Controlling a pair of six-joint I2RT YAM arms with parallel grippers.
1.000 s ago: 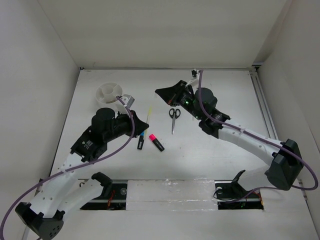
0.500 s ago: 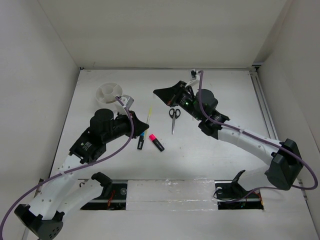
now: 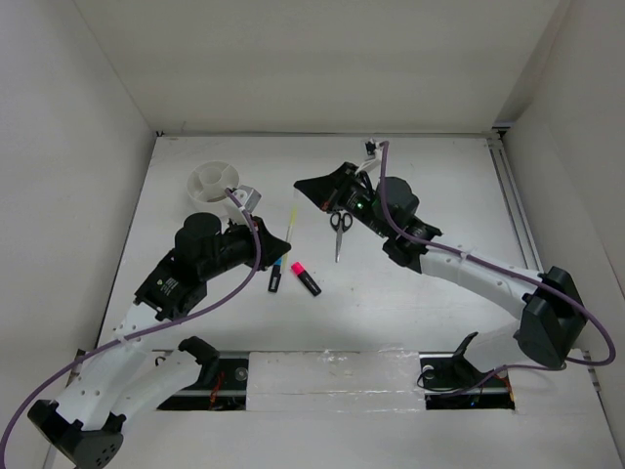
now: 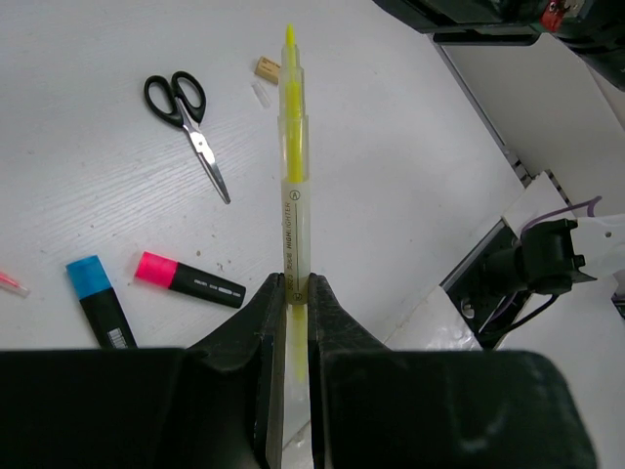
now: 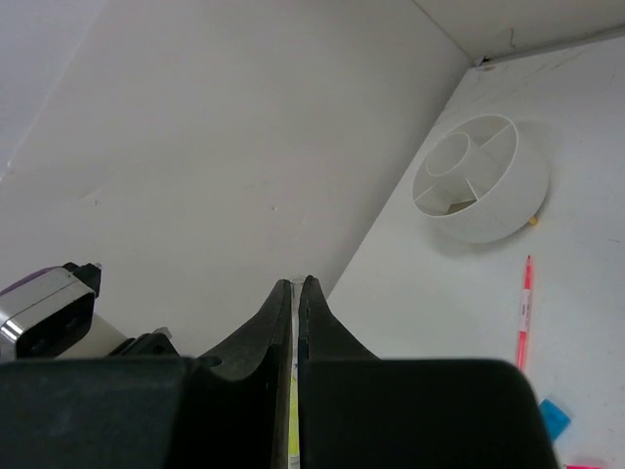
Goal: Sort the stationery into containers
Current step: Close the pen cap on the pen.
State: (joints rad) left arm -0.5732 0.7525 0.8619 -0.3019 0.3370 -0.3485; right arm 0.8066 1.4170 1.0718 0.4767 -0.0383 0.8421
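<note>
My left gripper (image 4: 296, 283) is shut on the thin yellow pen (image 4: 294, 166), which points forward above the table; both show in the top view, gripper (image 3: 278, 249) and pen (image 3: 292, 223). My right gripper (image 5: 295, 283) is shut on a thin clear piece, raised and facing the white compartment bowl (image 5: 479, 176), which stands at the far left (image 3: 217, 182). The pink pen (image 5: 524, 308) lies near the bowl. The blue-cap highlighter (image 3: 276, 277), pink-cap highlighter (image 3: 306, 278) and scissors (image 3: 339, 230) lie mid-table. The tan block (image 4: 267, 67) lies beyond the scissors (image 4: 190, 122).
White walls close the table at the left, back and right. A metal rail (image 3: 513, 205) runs along the right edge. The right gripper (image 3: 301, 183) hangs above the table between the bowl and the scissors.
My right gripper has drifted a little to the left. My left arm has barely shifted and keeps the yellow pen.
</note>
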